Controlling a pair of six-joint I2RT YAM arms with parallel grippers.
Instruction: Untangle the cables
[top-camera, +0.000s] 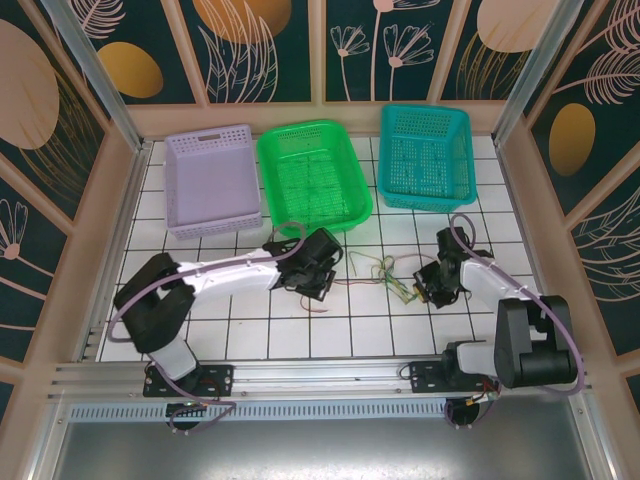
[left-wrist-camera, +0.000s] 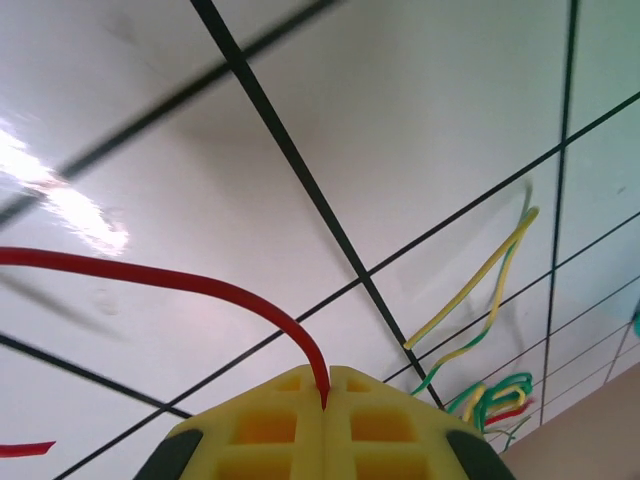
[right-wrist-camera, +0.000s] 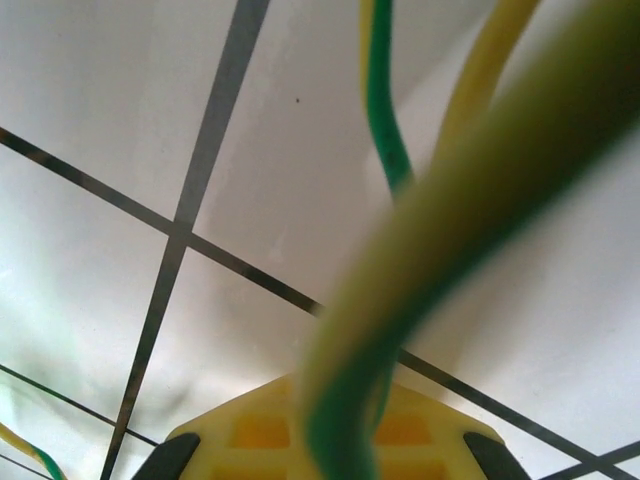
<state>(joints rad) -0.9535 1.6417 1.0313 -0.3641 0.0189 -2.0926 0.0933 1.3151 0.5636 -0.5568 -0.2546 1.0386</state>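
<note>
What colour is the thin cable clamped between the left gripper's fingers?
Red; the thin flexible cable shows best in the left wrist view.

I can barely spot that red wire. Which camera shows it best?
The left wrist view: the red wire curves large and sharp across the tiles into the shut left tool. The top view gives a thin reddish thread beside that tool; the right wrist view faces a green-and-yellow wire.
</note>
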